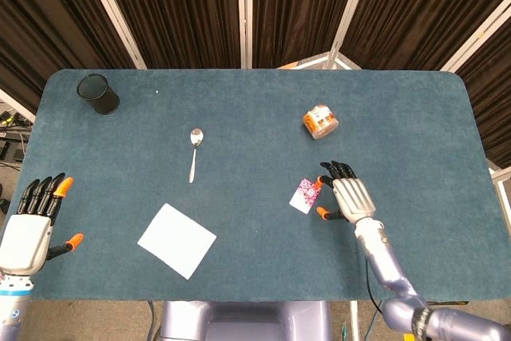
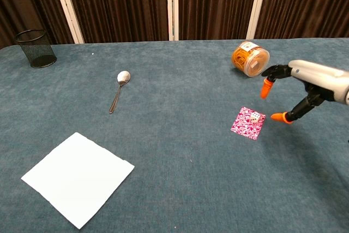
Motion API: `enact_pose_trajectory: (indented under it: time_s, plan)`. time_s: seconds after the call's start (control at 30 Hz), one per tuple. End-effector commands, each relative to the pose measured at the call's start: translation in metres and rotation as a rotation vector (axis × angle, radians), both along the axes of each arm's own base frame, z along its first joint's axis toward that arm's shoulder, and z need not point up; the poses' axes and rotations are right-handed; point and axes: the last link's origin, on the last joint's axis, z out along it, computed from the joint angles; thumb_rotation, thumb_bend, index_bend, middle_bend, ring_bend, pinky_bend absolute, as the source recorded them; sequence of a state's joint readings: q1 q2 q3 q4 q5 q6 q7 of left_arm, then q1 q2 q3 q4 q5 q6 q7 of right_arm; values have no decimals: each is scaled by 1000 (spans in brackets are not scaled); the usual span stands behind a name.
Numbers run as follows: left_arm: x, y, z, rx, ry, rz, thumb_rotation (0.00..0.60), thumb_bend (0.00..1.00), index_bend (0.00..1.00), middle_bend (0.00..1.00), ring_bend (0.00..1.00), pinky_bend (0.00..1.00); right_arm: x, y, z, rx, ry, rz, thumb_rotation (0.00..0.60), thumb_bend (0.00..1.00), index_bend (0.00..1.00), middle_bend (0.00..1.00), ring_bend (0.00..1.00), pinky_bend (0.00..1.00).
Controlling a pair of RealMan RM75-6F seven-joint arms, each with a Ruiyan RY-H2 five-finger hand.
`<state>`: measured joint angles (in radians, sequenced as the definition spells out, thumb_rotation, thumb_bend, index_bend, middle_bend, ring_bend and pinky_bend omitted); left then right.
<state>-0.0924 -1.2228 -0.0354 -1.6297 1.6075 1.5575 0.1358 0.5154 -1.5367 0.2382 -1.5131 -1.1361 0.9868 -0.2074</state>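
While the right hand (image 1: 349,196) hovers just beside the pink patterned card (image 1: 306,195), its fingers stay spread and it holds nothing; the chest view shows its orange fingertips (image 2: 266,87) above the cloth, apart from the card (image 2: 248,123). That card lies flat on the blue table (image 1: 255,109), right of centre, with the hand at its 3 o'clock. An orange jar (image 1: 320,121) lies on its side at the card's 12 o'clock, well apart. At the table's near left corner, around 8 o'clock from the centre, the left hand (image 1: 30,225) rests open and empty. A white napkin (image 1: 176,240) lies at its 3 o'clock, a spoon (image 1: 194,152) beyond, and a black mesh cup (image 1: 97,93) stands far left.
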Motion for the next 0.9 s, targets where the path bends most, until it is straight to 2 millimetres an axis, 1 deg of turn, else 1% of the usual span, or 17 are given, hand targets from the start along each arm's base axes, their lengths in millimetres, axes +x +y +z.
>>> enact_pose_trajectory:
  time_s: [0.03,0.17,0.3,0.37,0.5,0.7,0.9]
  plan:
    - [-1,1,0,-2,0,1,600,0,0,0,0,0,-1,-9,-14,22,4,-22,600,181,408,102,0,0]
    - [-2,3,-1,-6,-2,9,600,0,0,0,0,0,-3,-16,-27,40,2,-45,600,182,381,101,0,0]
    - [-2,5,-1,-8,-1,11,600,0,0,0,0,0,-3,-21,-34,47,0,-52,600,182,368,102,0,0]
    - [-2,6,-2,-11,1,11,600,0,0,0,0,0,-3,-23,-37,48,-4,-55,600,186,382,102,0,0]
    - [-2,7,-3,-16,3,12,600,0,0,0,0,0,-3,-26,-40,49,-10,-61,600,225,442,110,0,0]
    - [-2,8,-4,-18,3,15,600,0,0,0,0,0,-6,-30,-43,45,-7,-69,600,262,461,117,0,0]
    - [-2,8,-4,-19,3,16,600,0,0,0,0,0,-11,-30,-45,52,-2,-79,600,264,457,117,0,0]
